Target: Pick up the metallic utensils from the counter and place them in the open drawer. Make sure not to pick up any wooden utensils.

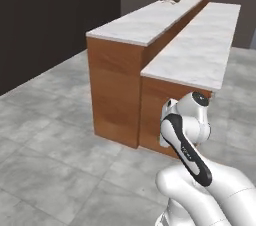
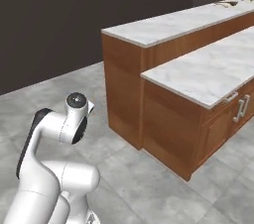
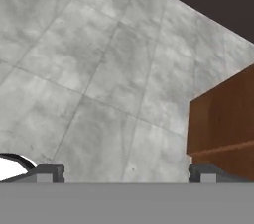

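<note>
Utensils (image 1: 172,0) lie untouched at the far end of the tall bench (image 1: 145,20) — hand (image 3: 126,173) spread wide, empty, over floor (image 3: 89,69); nothing stowed.

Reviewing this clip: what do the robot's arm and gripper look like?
The arm has glossy white rounded shells, a black strip along one link and dark round joint caps. The gripper shows two small dark grey finger tips. No cables or markings are visible.

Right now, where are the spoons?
The spoons lie at the far end of the tall counter, seen in both base views, far from the arm.
</note>
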### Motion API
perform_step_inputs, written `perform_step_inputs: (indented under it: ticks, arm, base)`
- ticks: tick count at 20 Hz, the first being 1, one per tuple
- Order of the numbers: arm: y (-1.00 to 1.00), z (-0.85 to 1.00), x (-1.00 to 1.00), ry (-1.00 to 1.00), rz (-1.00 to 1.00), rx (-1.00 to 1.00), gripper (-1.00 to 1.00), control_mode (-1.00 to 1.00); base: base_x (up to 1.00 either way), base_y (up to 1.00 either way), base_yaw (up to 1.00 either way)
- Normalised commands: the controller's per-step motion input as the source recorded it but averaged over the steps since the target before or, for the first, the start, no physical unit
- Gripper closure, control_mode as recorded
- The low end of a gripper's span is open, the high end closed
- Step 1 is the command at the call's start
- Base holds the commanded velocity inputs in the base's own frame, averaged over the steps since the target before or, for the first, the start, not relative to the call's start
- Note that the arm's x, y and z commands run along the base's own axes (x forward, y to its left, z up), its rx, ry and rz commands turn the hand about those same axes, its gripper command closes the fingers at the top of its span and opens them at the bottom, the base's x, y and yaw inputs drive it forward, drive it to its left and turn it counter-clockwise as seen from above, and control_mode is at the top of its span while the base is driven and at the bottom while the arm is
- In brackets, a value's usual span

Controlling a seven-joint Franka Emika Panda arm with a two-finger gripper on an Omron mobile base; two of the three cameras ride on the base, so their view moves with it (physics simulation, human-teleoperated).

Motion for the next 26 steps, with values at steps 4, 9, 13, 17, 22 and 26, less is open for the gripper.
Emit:
perform_step_inputs:
  ticks: [4,9,13,17,22,26]
  arm:
    - [0.0,0.0,0.0,0.0,0.0,0.0,-1.0,1.0]
    - [0.0,0.0,0.0,0.0,0.0,0.0,-1.0,1.0]
    - [0.0,0.0,0.0,0.0,0.0,0.0,-1.0,1.0]
    - [0.0,0.0,0.0,0.0,0.0,0.0,-1.0,1.0]
    - [0.0,0.0,0.0,0.0,0.0,0.0,-1.0,1.0]
    - [0.0,0.0,0.0,0.0,0.0,0.0,-1.0,1.0]
  base:
    - [1.0,1.0,0.0]
    - [1.0,1.0,0.0]
    - [1.0,1.0,-0.02]
    - [1.0,1.0,-0.1]
    - [1.0,1.0,-0.22]
    - [1.0,1.0,-0.38]
